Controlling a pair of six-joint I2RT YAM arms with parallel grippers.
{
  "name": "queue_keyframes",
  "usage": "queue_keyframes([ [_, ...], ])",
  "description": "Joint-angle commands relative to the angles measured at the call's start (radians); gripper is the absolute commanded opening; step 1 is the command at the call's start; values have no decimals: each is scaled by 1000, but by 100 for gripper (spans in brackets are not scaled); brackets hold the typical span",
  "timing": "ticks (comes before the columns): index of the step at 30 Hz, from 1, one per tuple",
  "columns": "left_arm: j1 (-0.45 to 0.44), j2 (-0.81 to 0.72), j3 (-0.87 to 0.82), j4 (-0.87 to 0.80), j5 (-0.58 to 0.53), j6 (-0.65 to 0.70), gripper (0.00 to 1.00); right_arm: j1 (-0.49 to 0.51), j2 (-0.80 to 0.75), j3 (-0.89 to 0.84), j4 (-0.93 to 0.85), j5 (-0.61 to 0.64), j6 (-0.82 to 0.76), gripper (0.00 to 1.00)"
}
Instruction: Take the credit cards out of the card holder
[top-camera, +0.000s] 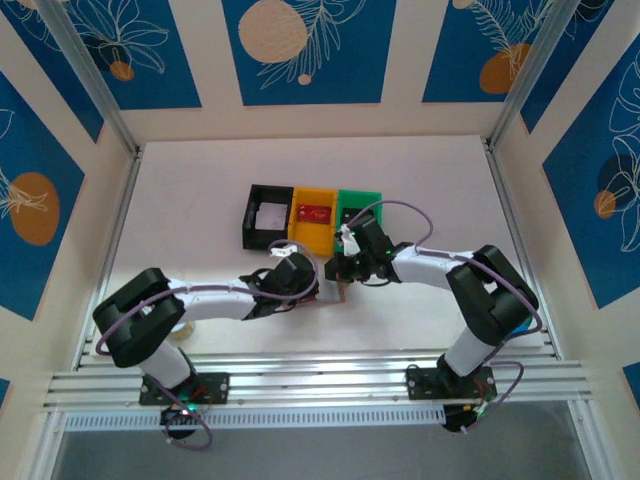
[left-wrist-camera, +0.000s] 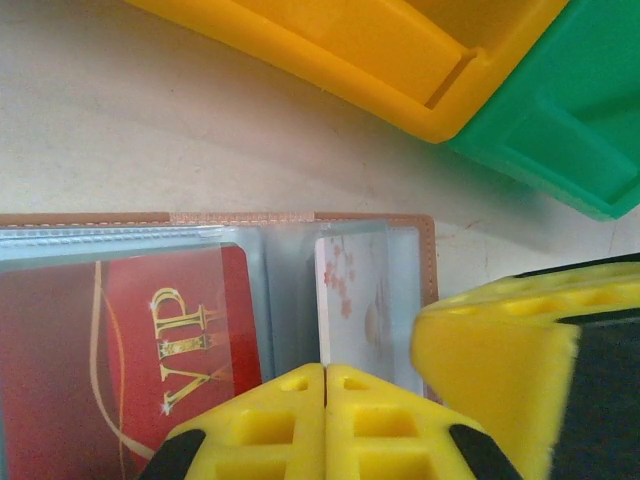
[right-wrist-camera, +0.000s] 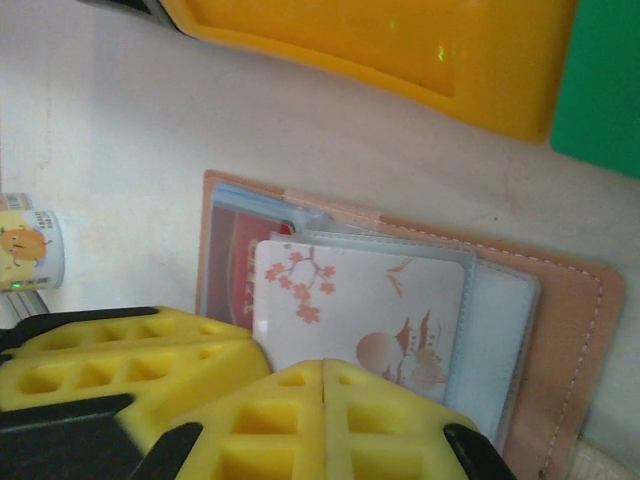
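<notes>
Tan leather-ish card holder (top-camera: 337, 293) is mostly buried under the two claws in the top view. You just get a sliver of it on the table (top-camera: 200, 190), right in front of the yellow bin (top-camera: 313, 222). The black bin (top-camera: 266, 215) sits to that bin's left and the green bin (top-camera: 355, 210) to its right. The left gripper (top-camera: 316, 287) and right gripper (top-camera: 336, 270) come in from either side and meet right above it, nearly touching each other.

Left wrist view: the card holder (left-wrist-camera: 240, 217) lies open and flat, with its clear pockets facing up. The left gripper (left-wrist-camera: 325, 385) has its yellow fingers pressed together with no gap, and I can't see anything between them. It sits right over the line between the red VIP card (left-wrist-camera: 170, 330) in its pocket and the white blossom card (left-wrist-camera: 355, 300) next to it. One of the right gripper's fingers (left-wrist-camera: 500, 360) is just beside it, over the holder's right edge. Both the yellow bin (left-wrist-camera: 380, 50) and the green bin (left-wrist-camera: 570, 130) are close behind.

Right wrist view: the right gripper (right-wrist-camera: 322, 385) is also fully closed. Its tips are over the bottom edge of the white blossom card (right-wrist-camera: 370, 300), which lies on top of the pockets. Can't tell if it's actually pinching that edge or just sitting on it. The red VIP card (right-wrist-camera: 235, 260) peeks out behind, and the holder's tan border (right-wrist-camera: 570, 330) runs along the right. The left gripper's fingers (right-wrist-camera: 120, 370) are right alongside, at the holder's near left corner.
</notes>
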Motion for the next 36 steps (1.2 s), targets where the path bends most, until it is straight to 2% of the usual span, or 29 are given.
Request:
queue_keyframes([
  [1, -15, 7, 14, 5, -1, -9, 0, 13, 30, 39, -34, -1, 5, 0],
  [15, -13, -45, 31, -63, -38, 18, 0, 11, 137, 128, -189, 86, 5, 0],
  [25, -9, -89, 30, -105, -70, 36, 0, 10, 156, 144, -215, 100, 5, 0],
  [36, -9, -77, 30, -88, -46, 28, 0, 13, 151, 144, -211, 92, 2, 0],
])
